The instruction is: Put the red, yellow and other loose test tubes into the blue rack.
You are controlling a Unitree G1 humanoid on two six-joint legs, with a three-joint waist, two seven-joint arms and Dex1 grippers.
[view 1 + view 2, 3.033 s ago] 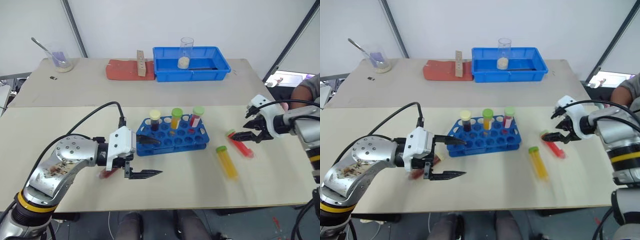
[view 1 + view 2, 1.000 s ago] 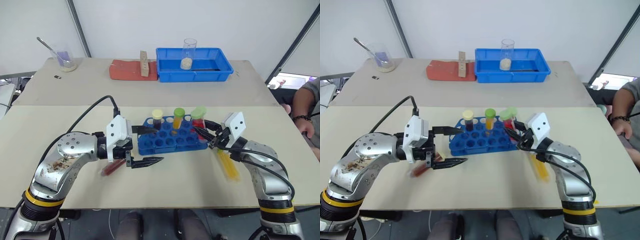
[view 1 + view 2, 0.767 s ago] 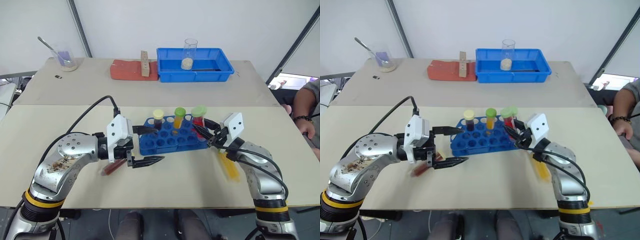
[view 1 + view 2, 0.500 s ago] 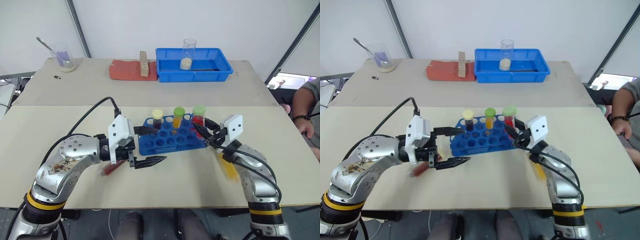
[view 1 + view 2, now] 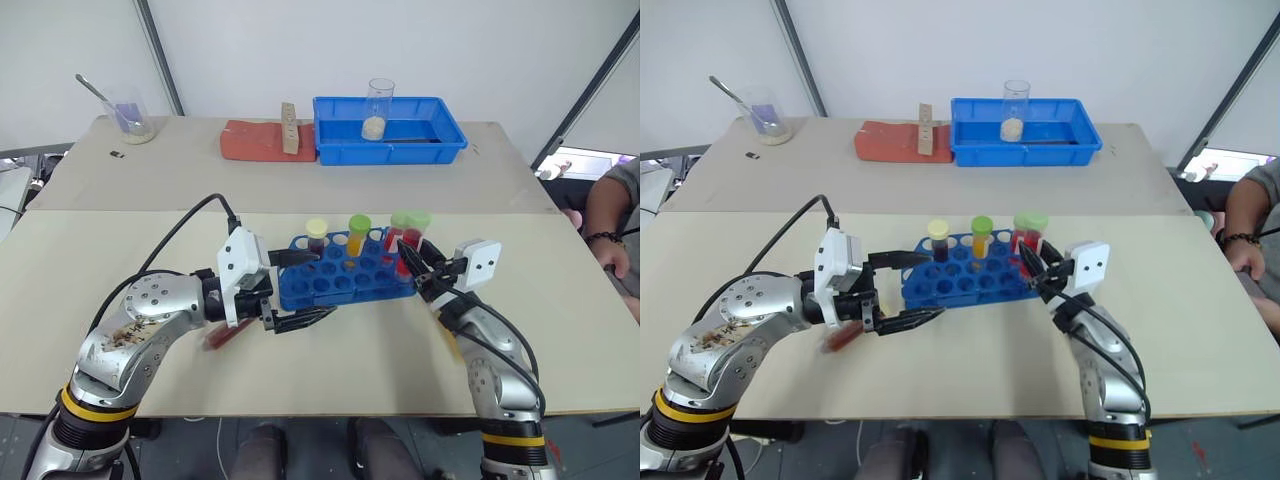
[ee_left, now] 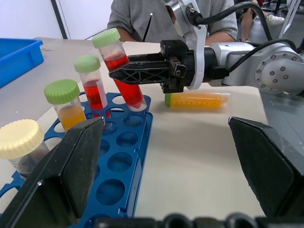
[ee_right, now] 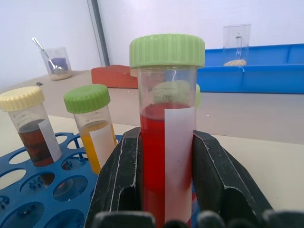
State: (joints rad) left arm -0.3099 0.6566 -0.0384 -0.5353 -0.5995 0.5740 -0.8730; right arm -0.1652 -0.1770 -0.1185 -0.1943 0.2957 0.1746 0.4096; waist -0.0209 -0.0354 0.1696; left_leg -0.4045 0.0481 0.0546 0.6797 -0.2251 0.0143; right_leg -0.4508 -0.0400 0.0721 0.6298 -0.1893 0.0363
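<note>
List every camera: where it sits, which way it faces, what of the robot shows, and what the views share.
Head stereo pair: on the head, looking forward and down at the table; both arms show.
Left wrist: on the left arm, looking past the open left gripper across the blue rack at the right gripper.
Right wrist: on the right arm, along the right gripper's fingers clamping the red tube.
Shared: rack, red tube.

Lab: test-tube rack (image 5: pixel 345 278), beaker (image 5: pixel 376 108)
</note>
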